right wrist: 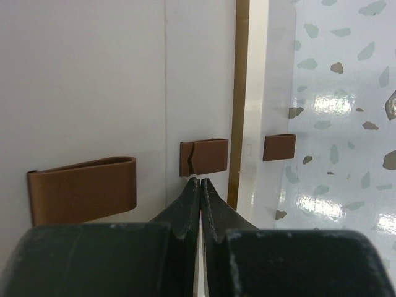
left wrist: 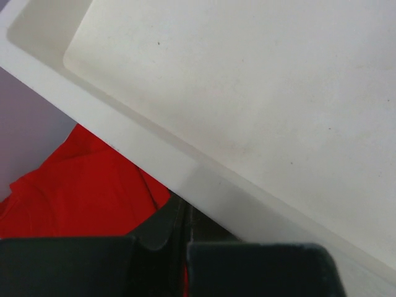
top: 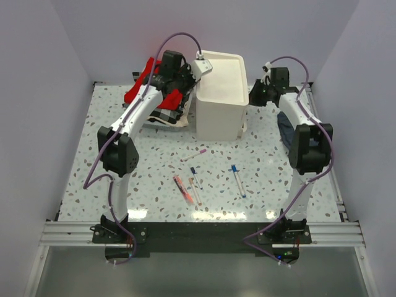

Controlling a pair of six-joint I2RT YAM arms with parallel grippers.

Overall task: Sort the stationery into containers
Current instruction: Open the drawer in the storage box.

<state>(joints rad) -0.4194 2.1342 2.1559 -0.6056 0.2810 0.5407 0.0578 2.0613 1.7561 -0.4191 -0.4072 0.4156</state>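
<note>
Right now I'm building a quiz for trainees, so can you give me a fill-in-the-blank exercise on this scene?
The left end effector and the right end effector both have their jaws ___.
The right end effector's tips point at a small ___ handle on the tall white plastic drawer unit.
In the top view, the red folded cloth lies ___ of that unit.
The orange-red marker lies on the speckled ___.
Missing words: shut; brown; left; table.
</note>
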